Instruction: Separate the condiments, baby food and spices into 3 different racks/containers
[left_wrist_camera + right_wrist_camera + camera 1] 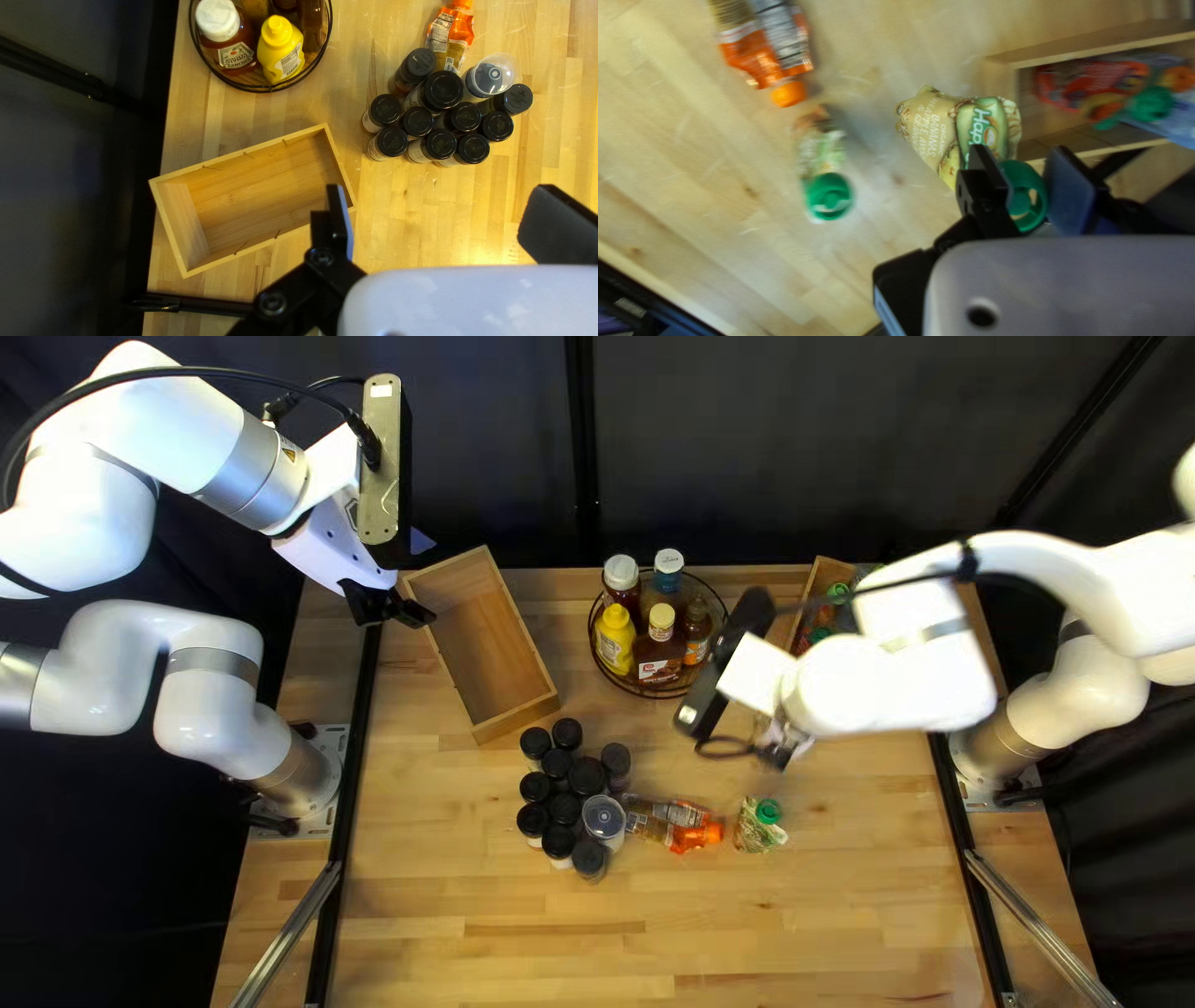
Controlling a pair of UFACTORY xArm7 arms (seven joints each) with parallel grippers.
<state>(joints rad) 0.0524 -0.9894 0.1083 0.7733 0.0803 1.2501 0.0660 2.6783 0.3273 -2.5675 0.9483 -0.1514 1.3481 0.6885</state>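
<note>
Smooth wooden box (pixel 261 193), black plastic lids (pixel 473 148), glossy yellow bottle (pixel 279 46), shiny crinkled orange pouch (pixel 462 25), matt cloth curtain (pixel 797 448)

On the counter (pixel 498 933), the first box (pixel 517 719) is placed at the left of the top left view. To its right, near the far edge, the basket (pixel 268 89) is seen, and bottles (pixel 659 655) are held in it. Further right, pouches (pixel 1089 84) are contained in the second box (pixel 1001 93). Before the basket, jars (pixel 564 809) are grouped; to their right, the long pouch (pixel 650 821) is laid, then the small pouch (pixel 751 830).
</note>
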